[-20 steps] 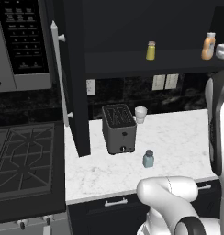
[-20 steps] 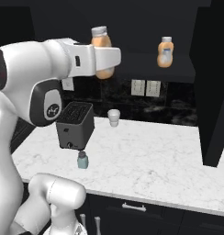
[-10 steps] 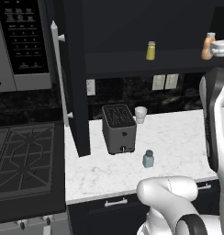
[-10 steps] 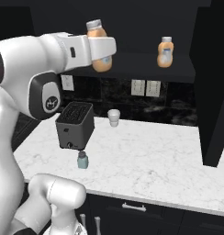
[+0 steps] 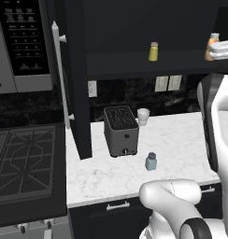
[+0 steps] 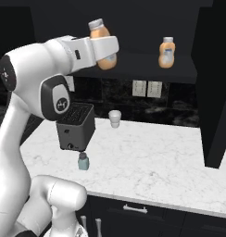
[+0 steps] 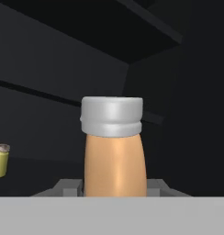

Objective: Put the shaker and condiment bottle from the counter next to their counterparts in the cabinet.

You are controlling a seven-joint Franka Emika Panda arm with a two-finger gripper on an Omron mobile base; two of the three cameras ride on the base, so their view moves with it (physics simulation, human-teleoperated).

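The cabinet [image 6: 133, 28] is dark inside, its depth hard to read. On the counter [image 6: 152, 152], the shaker [image 6: 83, 162] stands near the front edge. The gripper [image 6: 107, 52] pinches the condiment bottle [image 6: 102, 40] at shelf height; its fingers are mostly hidden.

shelf [image 6: 147, 65] bare between bottles, apparently, yellow shaker [image 5: 153, 51] aside

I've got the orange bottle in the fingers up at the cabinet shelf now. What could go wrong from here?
1. The condiment bottle hangs tilted at the cabinet shelf; released like that, it may topple or roll off.
2. The matching orange bottle stands to one side, the yellow shaker to the other; a sideways swing could knock either.
3. The blue shaker stands near the toaster, which may crowd the next grasp.
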